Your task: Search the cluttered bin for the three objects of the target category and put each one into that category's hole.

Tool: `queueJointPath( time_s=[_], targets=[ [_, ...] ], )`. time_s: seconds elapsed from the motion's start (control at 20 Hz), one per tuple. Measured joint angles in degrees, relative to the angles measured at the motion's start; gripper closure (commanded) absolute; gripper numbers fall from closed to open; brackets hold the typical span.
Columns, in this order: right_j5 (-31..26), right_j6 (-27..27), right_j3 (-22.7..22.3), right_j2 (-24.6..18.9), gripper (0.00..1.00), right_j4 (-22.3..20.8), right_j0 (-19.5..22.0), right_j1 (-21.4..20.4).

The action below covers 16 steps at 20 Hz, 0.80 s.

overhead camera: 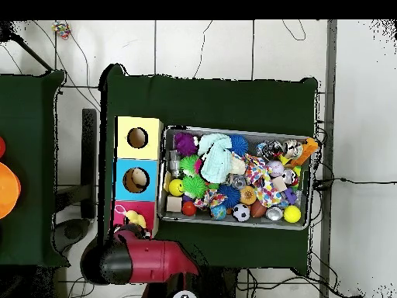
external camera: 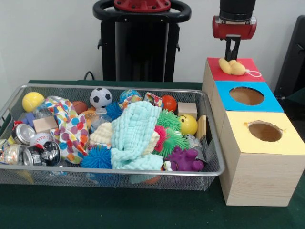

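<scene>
While the wire basket [external camera: 14, 95] holds balls, spiky toys, cans and a mint cloth [external camera: 136, 131], a pale yellow plush toy [external camera: 231, 67] lies on the red-topped box [external camera: 248, 63], covering its hole. The gripper [external camera: 232, 56] hangs just above the toy; whether its fingers are apart cannot be told. Beside the red box stand the blue-topped box [external camera: 269, 102] and yellow-topped box [external camera: 290, 143].

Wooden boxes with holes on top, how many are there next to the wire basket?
3, in a row beside the wire basket: the yellow-topped box nearest the camera, the blue-topped box in the middle, and the red-topped box farthest, under the gripper.
</scene>
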<state>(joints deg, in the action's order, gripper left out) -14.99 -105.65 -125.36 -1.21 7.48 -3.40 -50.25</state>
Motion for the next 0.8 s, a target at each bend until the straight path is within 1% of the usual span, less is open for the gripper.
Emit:
queueJointPath(
  time_s=[0.8],
  targets=[
    [-5.8, 0.0, 0.0, 0.0, 1.00, 0.2, -0.7, -3.7]
  ],
)
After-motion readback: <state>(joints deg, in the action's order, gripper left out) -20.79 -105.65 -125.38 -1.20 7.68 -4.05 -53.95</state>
